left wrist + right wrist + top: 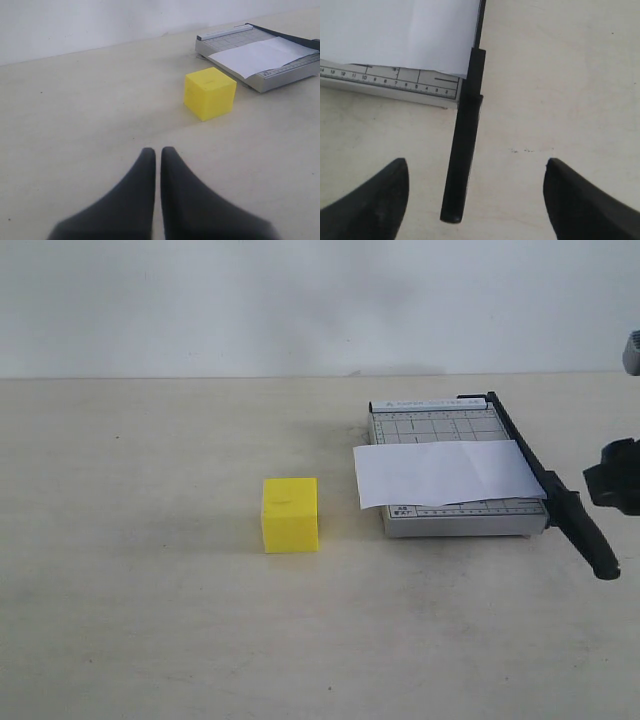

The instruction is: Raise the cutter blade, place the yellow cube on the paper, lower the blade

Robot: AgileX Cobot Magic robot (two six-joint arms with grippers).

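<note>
Two grippers are seen: the left gripper (158, 150) is held nearly closed, the right gripper (476, 164) is spread wide over the lowered cutter blade (560, 502). The yellow cube (290, 514) is set left of the paper (440, 472), apart.

- Yellow cube (290, 514): apart from the trimmer board's (430, 426) left edge, open table (150, 620) all round.
- Blade handle (585, 535): juts past the board's front corner, both sides open.

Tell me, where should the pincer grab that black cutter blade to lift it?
Probably the thick rounded handle of the cutter blade: it juts past the trimmer board, with table free on both sides. Come from above; the open right pincer frames it that way.
</note>
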